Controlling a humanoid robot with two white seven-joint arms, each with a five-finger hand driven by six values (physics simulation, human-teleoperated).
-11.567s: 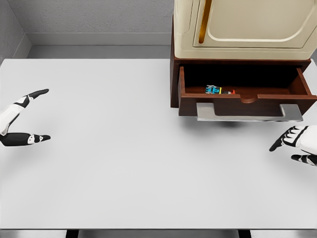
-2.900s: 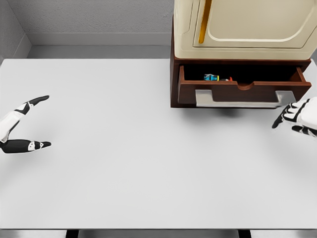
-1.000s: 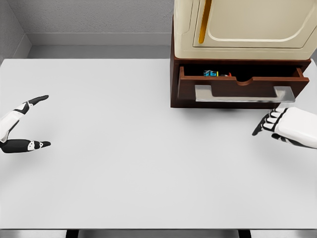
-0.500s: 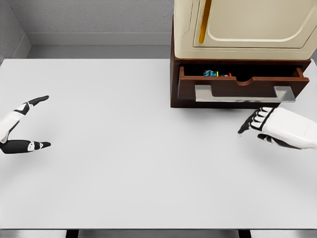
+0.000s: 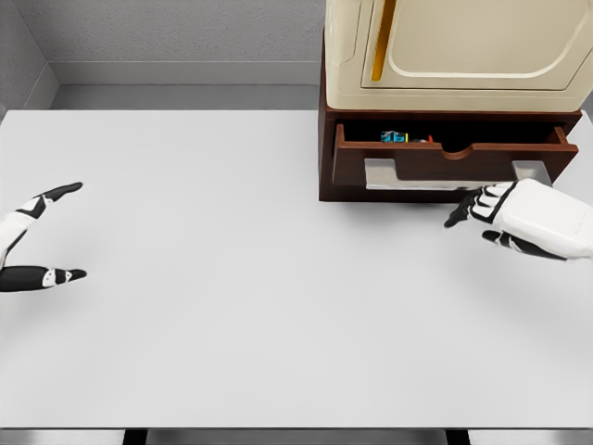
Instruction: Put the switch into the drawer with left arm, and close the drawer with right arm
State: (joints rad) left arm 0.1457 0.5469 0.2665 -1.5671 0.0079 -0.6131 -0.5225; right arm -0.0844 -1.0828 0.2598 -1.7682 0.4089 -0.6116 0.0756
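— What sits at the far left?

— The left hand (image 5: 32,236), low at the left edge of the white table (image 5: 232,297); thumb and forefinger spread wide apart, holding nothing, resting just above the tabletop.

— And moving right across the middle?

— Only bare table until the cabinet (image 5: 326,148) at the far right; dark brown wood below, a cream upper unit (image 5: 463,46) with a brass-coloured strip down the left of its front.

— The drawer?

— The drawer (image 5: 435,159) stands partly pulled out toward the near side; a grey metal handle (image 5: 408,174) runs along its front; a dark gap shows behind the front panel.

— Where is the switch?

— The switch (image 5: 395,137) lies inside the drawer, toward its left half, just behind the front panel; a small blue piece, with what may be a red and yellow bit beside it, though it is too small to be sure.

— And the right hand?

— The right hand (image 5: 510,211) comes in from the right edge, just near of the handle's right end; fingers extended and loosely together, pointing left, gripping nothing; whether it touches the handle I cannot tell.
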